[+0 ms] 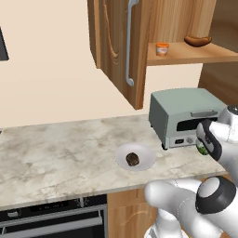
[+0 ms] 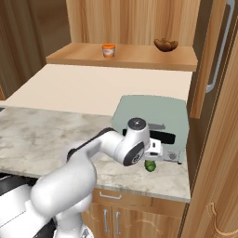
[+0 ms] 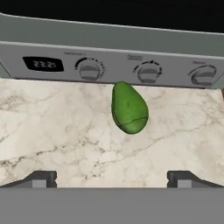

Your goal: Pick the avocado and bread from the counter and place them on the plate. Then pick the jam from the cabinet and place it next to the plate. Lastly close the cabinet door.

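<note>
- Green avocado [image 3: 129, 108] is lying on marbled desk [image 3: 65, 131], just in front of toaster oven [image 3: 113, 65].
- Jaws are standing wide open w/ nothing between; avocado at 12 o'clock from gripper [image 3: 112, 178].
- Bread [image 1: 133, 159] is sitting on plate [image 1: 145, 163].
- Jam [image 2: 108, 50] is sitting on cabinet shelf [image 2: 139, 58].

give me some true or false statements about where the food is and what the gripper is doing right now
1. The bread lies on the plate. True.
2. The avocado is on the plate. False: it lies on the counter in front of the toaster oven.
3. The gripper is open and holds nothing. True.
4. The jam stands beside the plate. False: it is on the cabinet shelf.
5. The cabinet door is shut. False: it stands open.
</note>
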Tool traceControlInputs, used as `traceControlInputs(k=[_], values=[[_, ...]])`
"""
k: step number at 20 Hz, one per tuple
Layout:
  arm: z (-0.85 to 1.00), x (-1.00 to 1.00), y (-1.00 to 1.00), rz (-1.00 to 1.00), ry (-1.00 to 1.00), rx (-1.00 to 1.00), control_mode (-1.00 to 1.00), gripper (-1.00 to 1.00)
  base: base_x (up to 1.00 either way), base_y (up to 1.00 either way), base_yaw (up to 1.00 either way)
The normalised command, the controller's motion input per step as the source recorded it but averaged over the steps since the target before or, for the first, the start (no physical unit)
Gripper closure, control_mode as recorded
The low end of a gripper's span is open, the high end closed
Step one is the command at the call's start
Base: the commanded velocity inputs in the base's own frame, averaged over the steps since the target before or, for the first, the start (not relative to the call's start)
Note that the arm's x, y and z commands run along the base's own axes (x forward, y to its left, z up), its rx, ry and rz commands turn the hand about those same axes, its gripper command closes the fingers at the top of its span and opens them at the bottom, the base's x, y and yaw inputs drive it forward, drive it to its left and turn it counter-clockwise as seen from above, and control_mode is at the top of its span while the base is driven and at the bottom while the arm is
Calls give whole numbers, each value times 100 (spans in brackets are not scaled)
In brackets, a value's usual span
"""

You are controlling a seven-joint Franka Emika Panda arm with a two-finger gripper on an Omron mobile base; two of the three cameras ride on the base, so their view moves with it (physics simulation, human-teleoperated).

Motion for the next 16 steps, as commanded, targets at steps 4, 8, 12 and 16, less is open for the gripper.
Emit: traceControlInputs(k=[4,8,12,16], values=[[-15,24,-12,1,2,0,-100,-100,0,0,0],[-17,24,-15,2,3,0,-100,-100,0,0,0],[-19,28,-12,2,5,0,-100,-100,0,0,0],[-21,27,-10,1,5,0,-100,-100,0,0,0]])
